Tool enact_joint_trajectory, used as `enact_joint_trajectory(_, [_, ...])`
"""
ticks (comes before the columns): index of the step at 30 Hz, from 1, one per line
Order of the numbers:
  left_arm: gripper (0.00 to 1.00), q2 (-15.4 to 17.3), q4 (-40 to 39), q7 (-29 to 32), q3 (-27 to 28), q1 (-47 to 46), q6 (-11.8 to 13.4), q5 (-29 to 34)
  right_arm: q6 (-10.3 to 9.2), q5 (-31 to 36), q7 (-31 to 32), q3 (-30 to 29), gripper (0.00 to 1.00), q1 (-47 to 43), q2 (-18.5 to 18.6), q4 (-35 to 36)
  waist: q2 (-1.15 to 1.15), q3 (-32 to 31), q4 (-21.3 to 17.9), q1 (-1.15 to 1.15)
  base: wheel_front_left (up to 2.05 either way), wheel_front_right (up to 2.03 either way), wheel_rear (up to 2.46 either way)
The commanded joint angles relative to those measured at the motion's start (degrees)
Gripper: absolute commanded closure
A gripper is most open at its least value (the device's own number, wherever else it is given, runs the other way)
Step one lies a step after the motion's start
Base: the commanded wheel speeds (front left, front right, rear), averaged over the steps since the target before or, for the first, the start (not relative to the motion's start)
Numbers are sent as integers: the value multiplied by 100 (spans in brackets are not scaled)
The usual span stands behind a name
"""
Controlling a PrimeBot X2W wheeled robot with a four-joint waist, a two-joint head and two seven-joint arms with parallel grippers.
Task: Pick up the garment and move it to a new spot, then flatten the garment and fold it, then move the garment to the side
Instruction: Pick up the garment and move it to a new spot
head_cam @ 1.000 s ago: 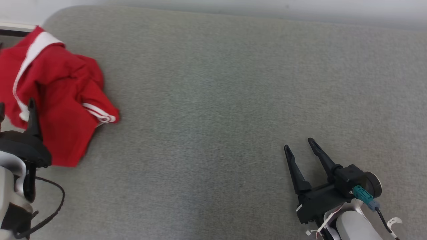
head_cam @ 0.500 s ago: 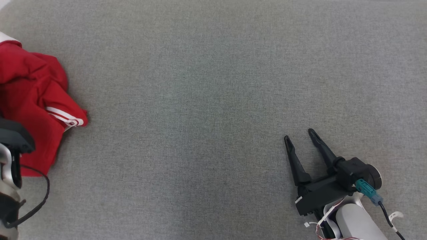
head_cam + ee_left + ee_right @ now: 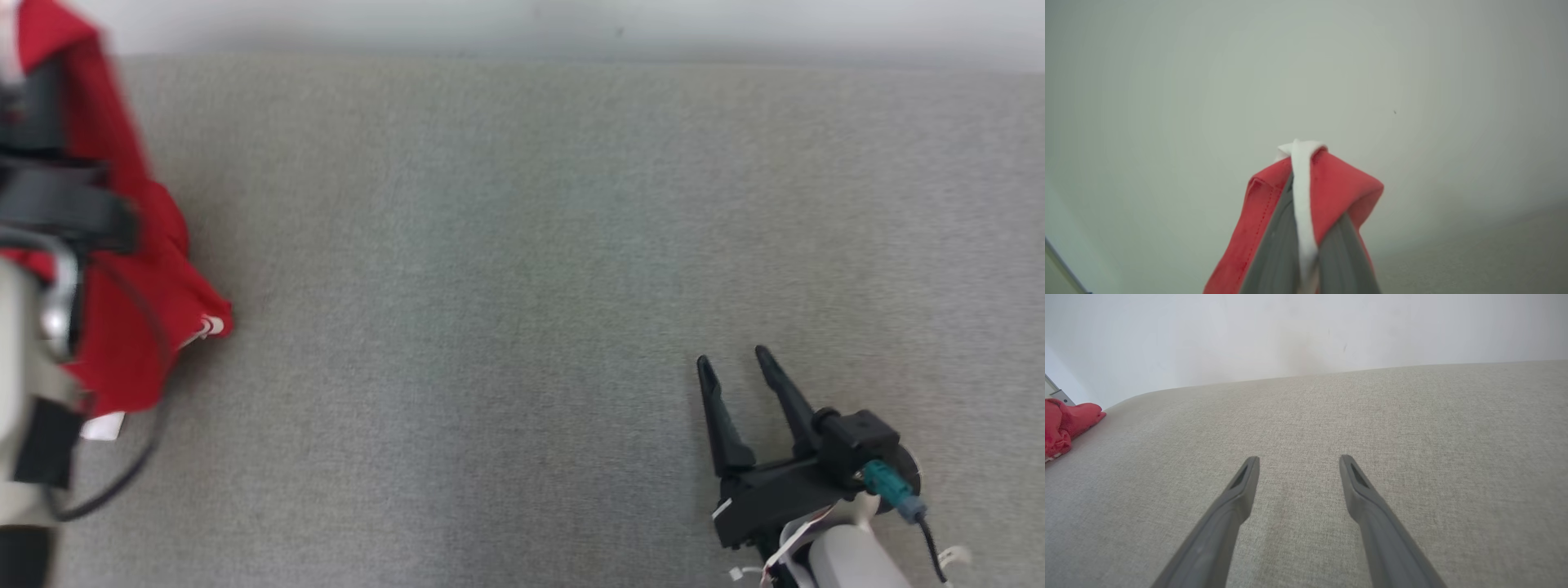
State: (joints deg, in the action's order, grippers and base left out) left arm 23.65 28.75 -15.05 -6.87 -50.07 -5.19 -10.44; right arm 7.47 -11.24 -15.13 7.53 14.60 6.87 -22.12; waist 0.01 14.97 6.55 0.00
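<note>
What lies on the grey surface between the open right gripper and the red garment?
Nothing. In the head view, the grey surface between the right gripper and the red garment is bare.

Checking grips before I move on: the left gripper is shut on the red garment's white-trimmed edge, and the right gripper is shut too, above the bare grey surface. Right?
Not quite. The right gripper is open; the right wrist view shows its fingers spread apart above the grey surface. The left gripper is indeed shut on the red garment.
</note>
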Motion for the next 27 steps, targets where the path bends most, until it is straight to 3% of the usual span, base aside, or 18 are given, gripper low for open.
enact_joint_trajectory(1, [100,-103,-116,-18,-92,-34,-44,17,5,-11,-2,2,0,-87,-86,-15,-1,-232,-200,0,0,0,0])
enact_joint_trajectory(5, [100,-478,-398,-20,-501,-82,-177,-175,5,-96,-2,-42,0,-158,-177,-98,-1,-422,-493,0,0,0,0])
enact_joint_trajectory(16, [100,-992,-887,-20,-1908,-178,-221,-1049,5,-159,-2,-234,0,-313,-353,-176,-1,-559,-1358,0,0,0,0])
enact_joint_trajectory(22, [100,-1352,-863,-18,-2053,65,-222,-1176,5,-142,-2,-244,0,-387,-381,-168,-1,-591,-1636,0,0,0,0])
enact_joint_trajectory(23, [48,-1427,-793,-19,-2055,119,-222,-1128,5,-147,-2,-233,0,-377,-385,-161,-1,-577,-1676,0,0,0,0])
enact_joint_trajectory(24, [48,-1427,-793,-19,-2055,119,-222,-1128,5,-147,-2,-233,0,-377,-385,-161,-1,-577,-1676,0,0,0,0])
enact_joint_trajectory(25, [7,-1497,-676,-19,-2031,190,-218,-1117,5,-155,-2,-217,0,-358,-390,-147,-1,-558,-1705,0,0,0,0])
enact_joint_trajectory(26, [0,-1546,-516,-19,-2007,287,-215,-1112,5,-161,-2,-210,0,-339,-394,-135,-1,-538,-1725,0,0,0,0])
enact_joint_trajectory(27, [0,-1581,-374,-19,-1977,359,-205,-1069,5,-173,-2,-199,0,-313,-395,-129,-1,-509,-1744,0,0,0,0])
